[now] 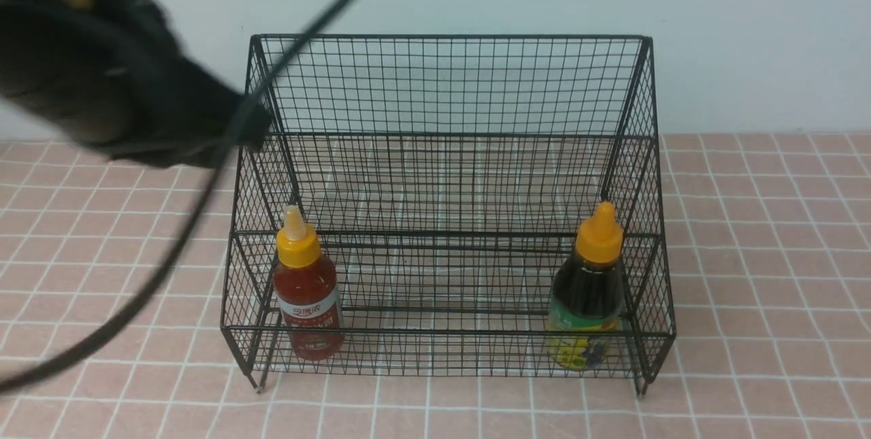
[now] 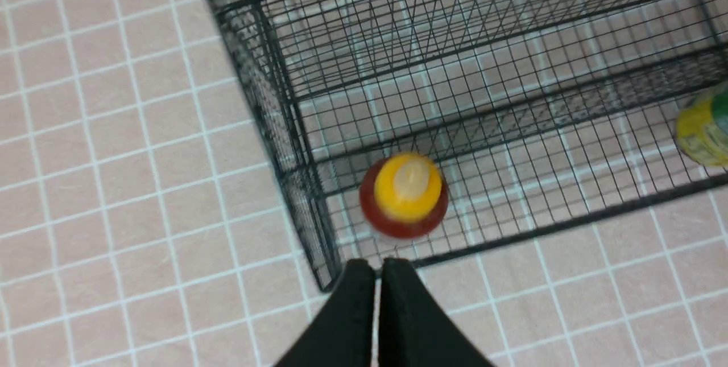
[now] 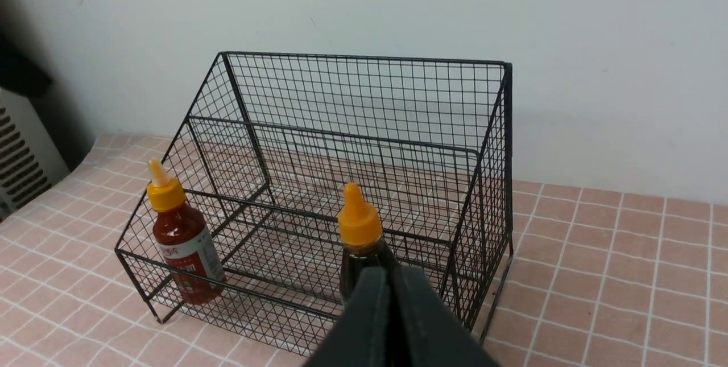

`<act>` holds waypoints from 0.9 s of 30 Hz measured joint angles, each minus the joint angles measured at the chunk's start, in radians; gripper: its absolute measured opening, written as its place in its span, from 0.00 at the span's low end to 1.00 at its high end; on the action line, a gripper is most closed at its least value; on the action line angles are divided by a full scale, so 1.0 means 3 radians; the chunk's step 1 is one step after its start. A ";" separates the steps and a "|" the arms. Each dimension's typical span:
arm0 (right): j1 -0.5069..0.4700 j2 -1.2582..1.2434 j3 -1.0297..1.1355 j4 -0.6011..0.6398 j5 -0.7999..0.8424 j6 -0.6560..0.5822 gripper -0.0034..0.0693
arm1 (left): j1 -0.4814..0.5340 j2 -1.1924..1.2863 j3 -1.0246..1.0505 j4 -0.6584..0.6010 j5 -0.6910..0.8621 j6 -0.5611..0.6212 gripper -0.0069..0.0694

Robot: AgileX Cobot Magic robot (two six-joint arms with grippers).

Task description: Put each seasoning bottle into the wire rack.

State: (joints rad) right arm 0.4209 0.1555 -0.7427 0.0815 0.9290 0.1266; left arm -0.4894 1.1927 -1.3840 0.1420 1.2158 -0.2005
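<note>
The black wire rack stands on the pink tiled table. The red sauce bottle stands upright in the front tier's left corner. The dark bottle stands upright in the front tier's right corner. My left arm is a blur above the rack's left side. In the left wrist view my left gripper is shut and empty, above the rack's front left corner, near the red bottle's cap. In the right wrist view my right gripper is shut and empty, in front of the dark bottle, outside the rack.
A white wall rises right behind the rack. A black cable hangs from my left arm across the table's left side. A grey vented unit stands at the table's far left edge. Tiled table lies on both sides of the rack.
</note>
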 joint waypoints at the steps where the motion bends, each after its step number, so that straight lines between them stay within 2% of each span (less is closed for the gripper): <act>1: 0.0000 0.0000 0.0000 0.0000 -0.0008 0.0003 0.03 | 0.0000 -0.0237 0.0180 0.0023 -0.0143 0.0000 0.08; 14: 0.0000 0.0000 0.0000 0.0021 -0.0016 0.0010 0.03 | 0.0000 -0.2029 0.1968 0.0147 -0.1565 0.0002 0.08; 21: 0.0000 0.0000 0.0000 0.0021 -0.0016 0.0010 0.03 | 0.0000 -0.2630 0.2450 0.0147 -0.1700 -0.0001 0.08; 27: 0.0000 0.0000 0.0000 0.0021 -0.0016 0.0010 0.03 | 0.0000 -0.2721 0.2555 0.0147 -0.1622 -0.0001 0.08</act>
State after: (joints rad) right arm 0.4209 0.1555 -0.7427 0.0879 0.9242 0.1296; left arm -0.4894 0.3765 -0.6176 0.1861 0.7291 -0.2009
